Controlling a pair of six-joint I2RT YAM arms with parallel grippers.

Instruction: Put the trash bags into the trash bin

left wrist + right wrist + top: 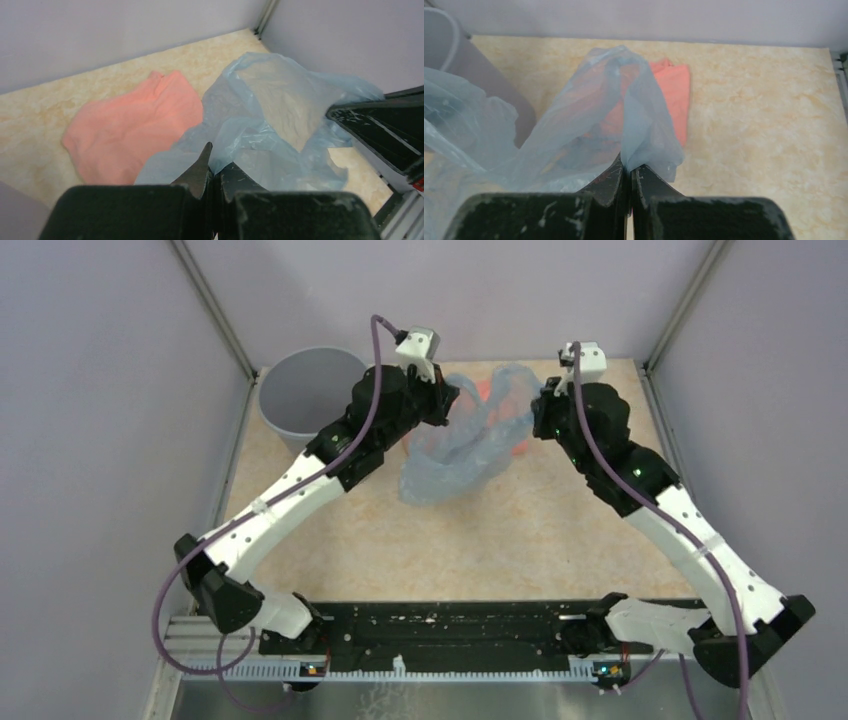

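Pale-blue trash bag (450, 465) hangs at centre frame, the left gripper (214, 167) and right gripper (626, 169) each pinched closed on its film; grey trash bin (285, 422) at upper left holds nothing visible, so the carry and drop likely remain.

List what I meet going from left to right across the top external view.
In order: trash bin → left gripper → right gripper. The blue trash bag spans both grippers, so its place is unclear.
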